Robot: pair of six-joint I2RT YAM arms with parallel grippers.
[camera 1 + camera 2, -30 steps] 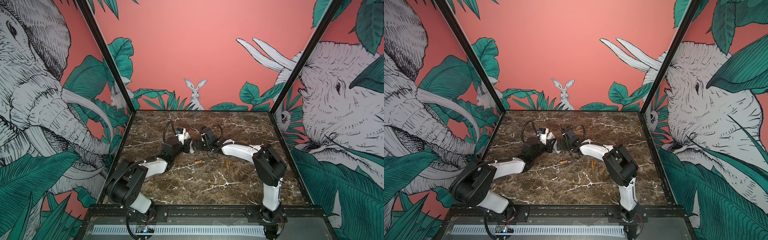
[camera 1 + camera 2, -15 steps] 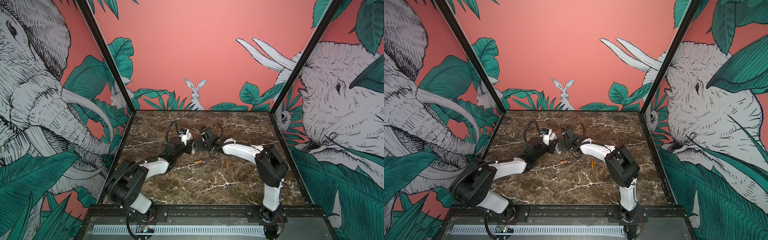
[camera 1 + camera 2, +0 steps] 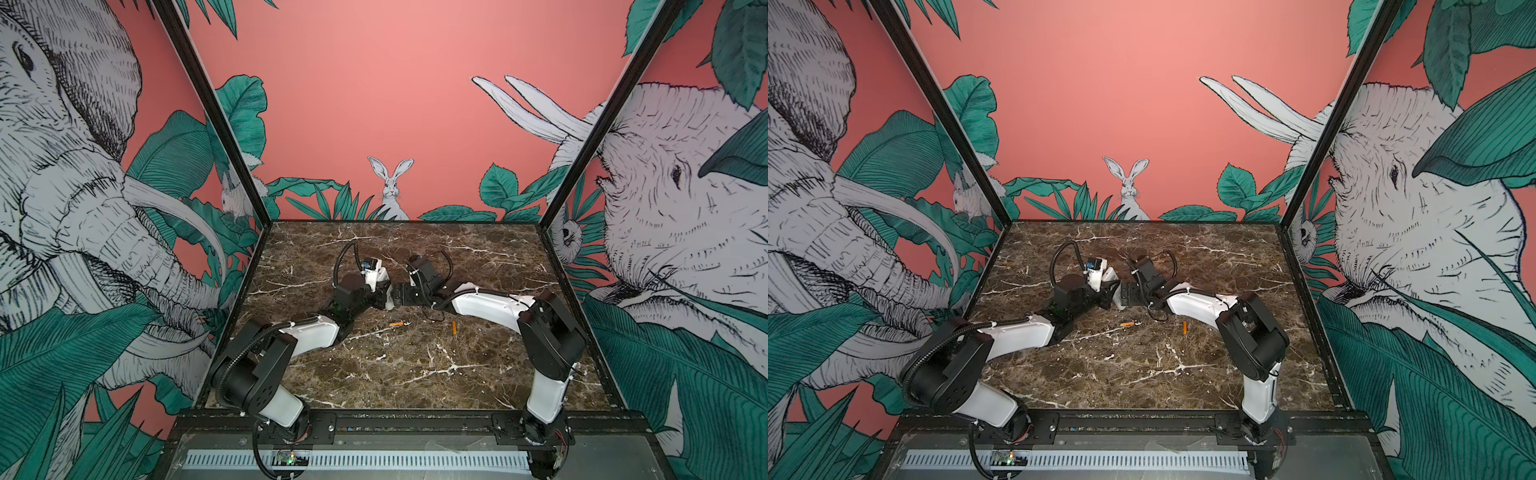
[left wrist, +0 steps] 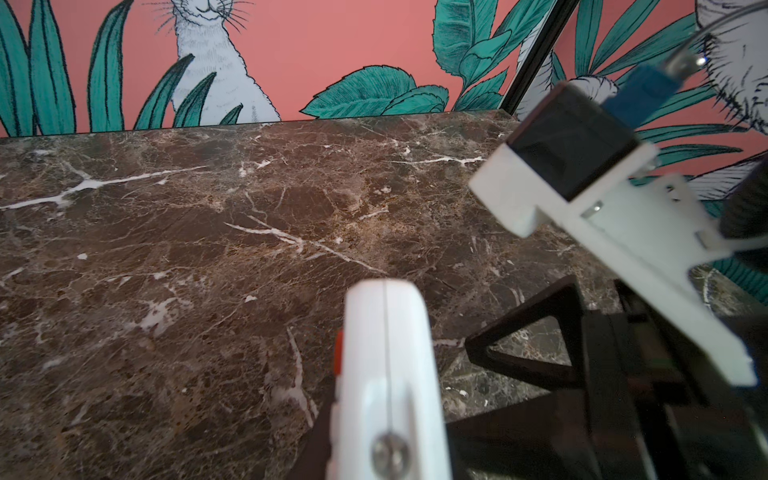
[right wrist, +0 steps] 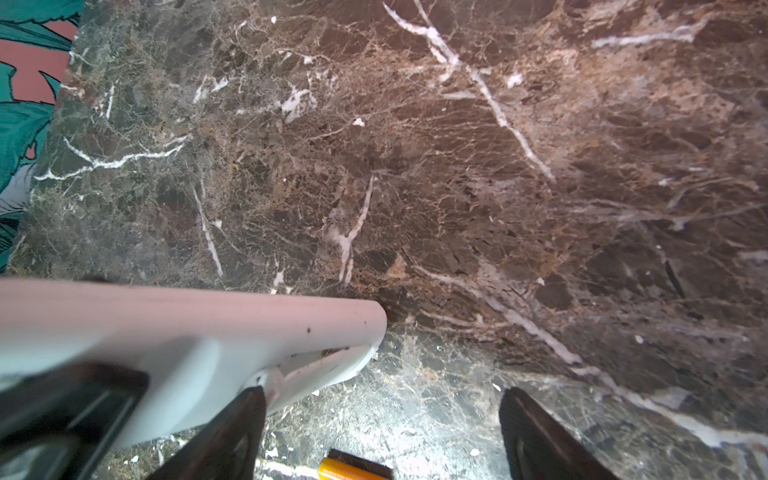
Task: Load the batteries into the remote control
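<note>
Our left gripper clamps the remote control, tilted up; our right gripper, spread wide, sits just beside it; both batteries lie on the table near the remote control.

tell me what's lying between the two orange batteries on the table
Nothing: in both top views the marble table is bare between the middle battery and the battery nearer the right arm. A thin black cable dips close behind.
</note>
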